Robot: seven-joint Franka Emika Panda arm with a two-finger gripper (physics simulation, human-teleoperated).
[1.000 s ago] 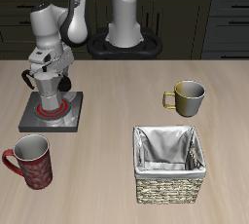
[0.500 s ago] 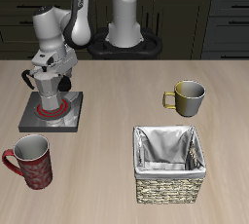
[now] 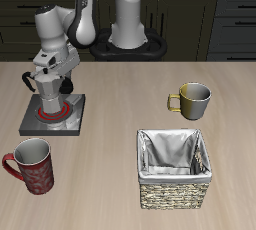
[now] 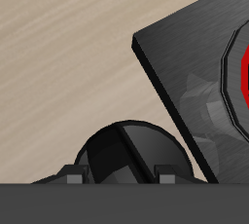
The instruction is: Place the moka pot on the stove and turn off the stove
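Arm slightly raised, fingers [image 3: 51, 79] at knob of stove.

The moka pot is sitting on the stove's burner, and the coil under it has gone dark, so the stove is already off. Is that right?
Not quite. The moka pot does sit on the stove, but the coil around its base glows red in the exterior view, and the wrist view also shows red on the burner. It looks as if the stove is not off.

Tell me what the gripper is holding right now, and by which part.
Cannot tell. The gripper sits right over the stove's black knob, behind the moka pot, but neither view shows fingers closed on it.
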